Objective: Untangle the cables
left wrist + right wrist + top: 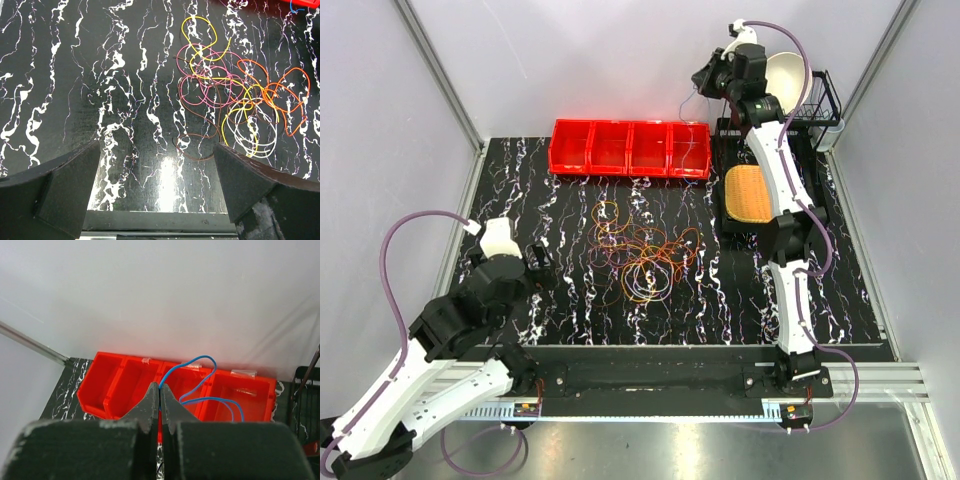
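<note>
Lowering the blue cable (202, 358) slowly into one compartment of the red bin tray (125, 385) should stop it springing out; the right gripper (160, 390) pinches it tight above the tray. Orange, yellow, pink and whitish cables (640, 250) lie looped together mid-surface (75, 75), where the left gripper (156, 145) hovers near them, wide open and empty.

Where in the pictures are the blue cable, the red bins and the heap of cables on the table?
blue cable (205, 358), right wrist view, top of its loop.
red bins (629, 150), top external view, middle dividing wall.
heap of cables (247, 92), left wrist view, crossing loops at its middle.
</note>
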Controlling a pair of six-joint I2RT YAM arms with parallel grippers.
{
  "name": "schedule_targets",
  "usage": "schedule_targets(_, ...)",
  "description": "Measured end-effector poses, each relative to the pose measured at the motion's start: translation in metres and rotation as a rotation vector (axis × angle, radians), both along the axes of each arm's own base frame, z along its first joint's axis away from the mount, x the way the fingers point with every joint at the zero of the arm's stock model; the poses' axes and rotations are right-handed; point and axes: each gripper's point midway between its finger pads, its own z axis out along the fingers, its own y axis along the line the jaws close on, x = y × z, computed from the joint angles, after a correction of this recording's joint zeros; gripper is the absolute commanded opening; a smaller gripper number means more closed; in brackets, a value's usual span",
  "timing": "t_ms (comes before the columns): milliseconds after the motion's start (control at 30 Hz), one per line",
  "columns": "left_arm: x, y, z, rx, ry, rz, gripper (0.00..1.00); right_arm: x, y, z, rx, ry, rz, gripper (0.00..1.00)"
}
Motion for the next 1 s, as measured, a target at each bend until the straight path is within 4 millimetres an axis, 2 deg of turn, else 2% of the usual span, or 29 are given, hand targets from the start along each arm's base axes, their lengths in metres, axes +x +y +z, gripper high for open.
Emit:
schedule_targets(300,0.0,0.0,0.0,-0.002,0.002,-0.001,0.99,0.002,-0.008,0.025,0.034,-0.069,-0.012,0.0)
schedule_targets(433,0.0,0.0,0.0,0.0,0.002,-0.002,0.99,-0.005,-0.008,0.048,0.06,-0.109,0.0,0.0)
schedule_targets(833,-0.004,0.004,0.007,-0.035,-0.035,-0.001,0.99,-0.043,-0.011,0.141,0.165,-0.287,0.07,0.0)
schedule_targets(1000,-0.006,0.006,0.009,-0.049,-0.05,0.0,0.99,-0.049,-0.008,0.153,0.186,-0.313,0.095,0.0)
